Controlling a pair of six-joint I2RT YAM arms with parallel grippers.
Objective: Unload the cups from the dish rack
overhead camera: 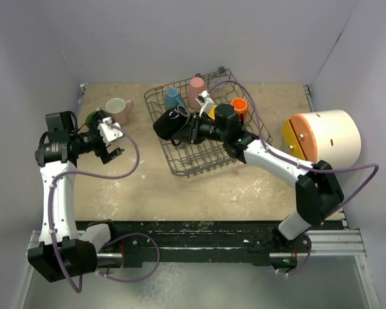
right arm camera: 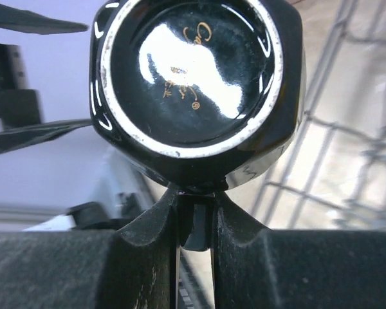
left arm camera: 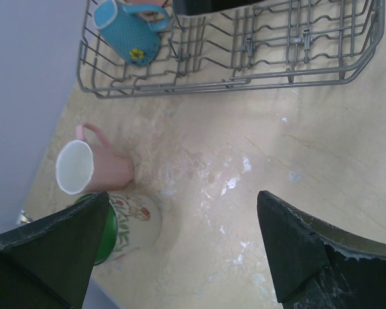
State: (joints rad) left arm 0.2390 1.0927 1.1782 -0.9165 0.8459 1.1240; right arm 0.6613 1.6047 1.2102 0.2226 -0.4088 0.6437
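The dark grey wire dish rack [overhead camera: 202,164] stands mid-table, also in the left wrist view [left arm camera: 244,80]. My right gripper [overhead camera: 192,131] is shut on the handle of a black mug [overhead camera: 172,124] and holds it over the rack's left side; the right wrist view shows the mug's base [right arm camera: 193,71] above my fingers [right arm camera: 151,257]. In the rack are a blue mug [overhead camera: 174,98] [left arm camera: 125,32], a tall pink tumbler [overhead camera: 196,90], an orange cup [overhead camera: 239,106] and a yellow cup [overhead camera: 213,111]. My left gripper [overhead camera: 110,138] is open above the table beside a cream mug with green inside [left arm camera: 125,222] and a pale pink mug [overhead camera: 119,109] [left arm camera: 93,167].
A big white cylinder with an orange-yellow end [overhead camera: 321,136] lies at the right. White walls close the back and sides. Sandy tabletop [left arm camera: 276,148] lies between the rack and the two mugs on the left.
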